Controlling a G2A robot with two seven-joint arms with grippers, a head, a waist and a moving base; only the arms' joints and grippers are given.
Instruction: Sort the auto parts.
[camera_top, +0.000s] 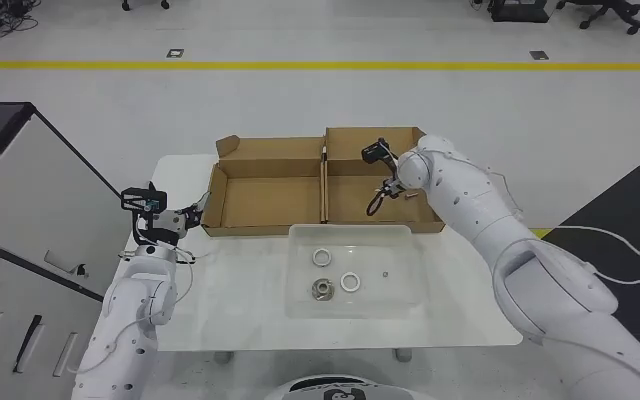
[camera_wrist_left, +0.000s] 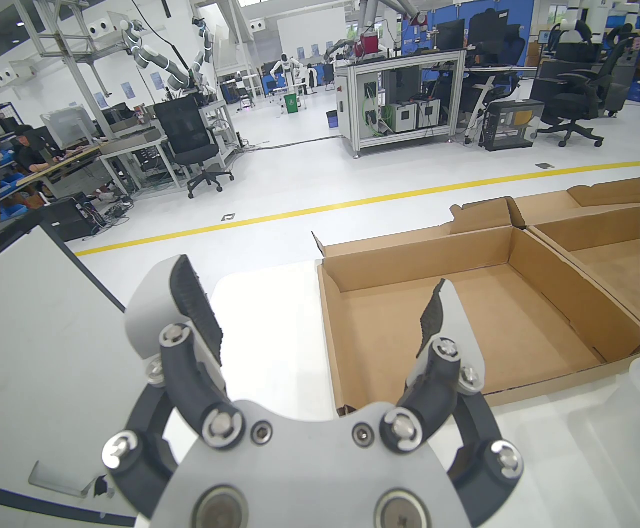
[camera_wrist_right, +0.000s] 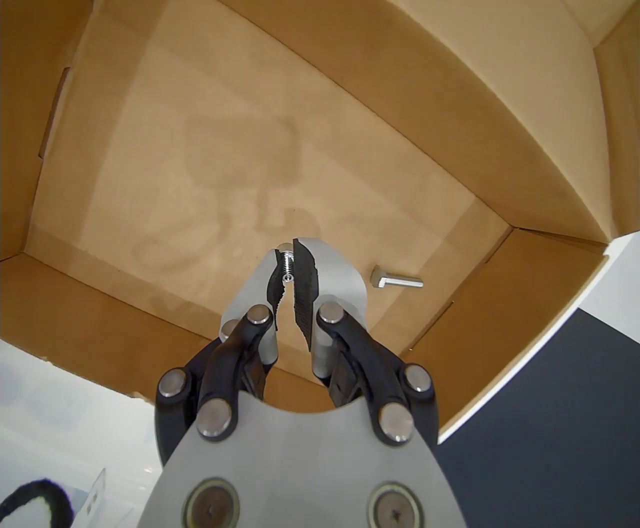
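My right gripper (camera_wrist_right: 289, 265) hangs over the right cardboard box (camera_top: 352, 205) and is shut on a small silver bolt (camera_wrist_right: 286, 264) held between its fingertips. A second silver bolt (camera_wrist_right: 396, 279) lies on that box's floor close to the gripper, near a corner. In the top view the right gripper (camera_top: 378, 200) is above the middle of the same box. My left gripper (camera_wrist_left: 320, 295) stands open at the table's left side, beside the empty left cardboard box (camera_wrist_left: 530, 260). The clear tray (camera_top: 300, 300) holds two white rings (camera_top: 323, 257) (camera_top: 352, 282), a grey metal part (camera_top: 322, 290) and a tiny piece (camera_top: 386, 269).
The two cardboard boxes sit side by side at the back of the white table (camera_top: 240, 300), with the clear tray in front of them. A white panel (camera_top: 50, 190) stands to the left of the table. Bare table lies left of the tray.
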